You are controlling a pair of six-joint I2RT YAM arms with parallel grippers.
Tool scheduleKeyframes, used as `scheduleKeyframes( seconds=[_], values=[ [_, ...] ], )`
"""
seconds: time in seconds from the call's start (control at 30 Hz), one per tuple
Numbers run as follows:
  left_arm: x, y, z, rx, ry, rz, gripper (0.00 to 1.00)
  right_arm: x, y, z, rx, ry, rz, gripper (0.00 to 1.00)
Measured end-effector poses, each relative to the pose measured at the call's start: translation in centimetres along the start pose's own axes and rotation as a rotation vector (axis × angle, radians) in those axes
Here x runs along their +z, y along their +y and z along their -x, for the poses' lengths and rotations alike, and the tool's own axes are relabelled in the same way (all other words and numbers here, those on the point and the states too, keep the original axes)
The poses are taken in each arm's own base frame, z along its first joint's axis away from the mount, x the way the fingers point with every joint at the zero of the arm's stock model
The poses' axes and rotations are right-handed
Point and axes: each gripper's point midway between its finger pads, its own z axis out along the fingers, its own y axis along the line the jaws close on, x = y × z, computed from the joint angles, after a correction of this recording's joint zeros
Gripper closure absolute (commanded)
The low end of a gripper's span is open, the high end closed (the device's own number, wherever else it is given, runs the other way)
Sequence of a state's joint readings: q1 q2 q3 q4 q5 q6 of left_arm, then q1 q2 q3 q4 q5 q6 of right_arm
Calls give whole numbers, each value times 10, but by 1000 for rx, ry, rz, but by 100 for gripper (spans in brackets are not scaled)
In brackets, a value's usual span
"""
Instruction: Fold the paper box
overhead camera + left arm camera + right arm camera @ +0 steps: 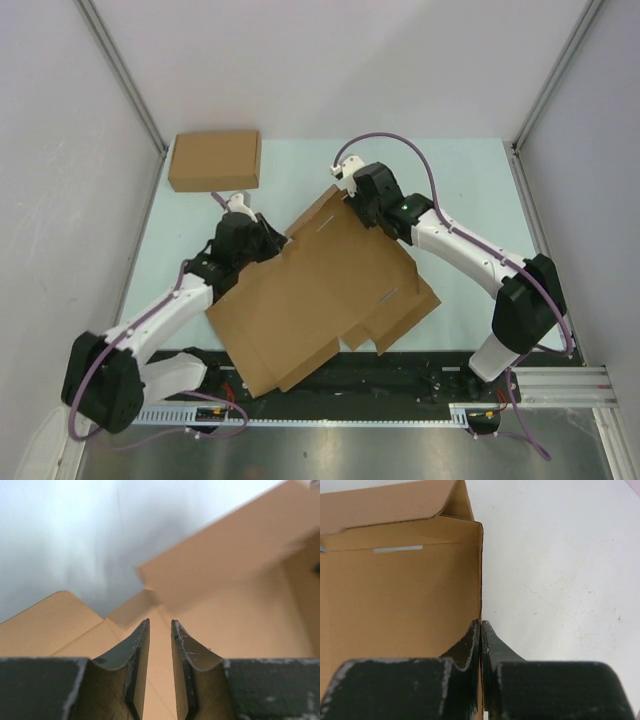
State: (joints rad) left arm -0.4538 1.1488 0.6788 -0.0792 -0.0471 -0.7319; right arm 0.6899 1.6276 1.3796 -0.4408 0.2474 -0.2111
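one brown paper box (pixel 320 295), partly folded

Bright even light; soft shadows; left wrist view blurred (paper box (pixel 240 580) smeared).

We've got the paper box (pixel 320 300) sprawled over the middle of the worktop (pixel 470 180), its raised flaps barring the gap between the left arm (pixel 170 310) and the right arm (pixel 470 250). The closed brown box (pixel 214 160) blocks the far left corner. The far strip beside it is open, and so is the right side. White walls (pixel 60 150) hem us in.
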Motion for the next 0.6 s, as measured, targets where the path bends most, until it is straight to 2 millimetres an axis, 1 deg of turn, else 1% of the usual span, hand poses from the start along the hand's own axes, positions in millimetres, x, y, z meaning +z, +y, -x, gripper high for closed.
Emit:
scheduleKeyframes(
  seconds=[0.13,0.2,0.27,0.33,0.47,0.6],
  values=[
    [-26,-8,29,26,-109,-10,68,-5,9,4,-27,-14,3,100],
    [-35,-8,40,35,-153,1,67,-6,14,4,-51,-13,-3,100],
    [-38,-3,48,42,-183,26,67,-7,18,4,-70,-13,-3,100],
    [-37,4,51,39,-189,55,67,-8,20,2,-86,-9,-13,100],
    [-28,29,60,15,-202,134,67,-9,21,-7,-138,-1,-55,100],
    [-7,53,68,-15,-202,197,67,-11,28,-14,-217,0,-107,100]
  ],
)
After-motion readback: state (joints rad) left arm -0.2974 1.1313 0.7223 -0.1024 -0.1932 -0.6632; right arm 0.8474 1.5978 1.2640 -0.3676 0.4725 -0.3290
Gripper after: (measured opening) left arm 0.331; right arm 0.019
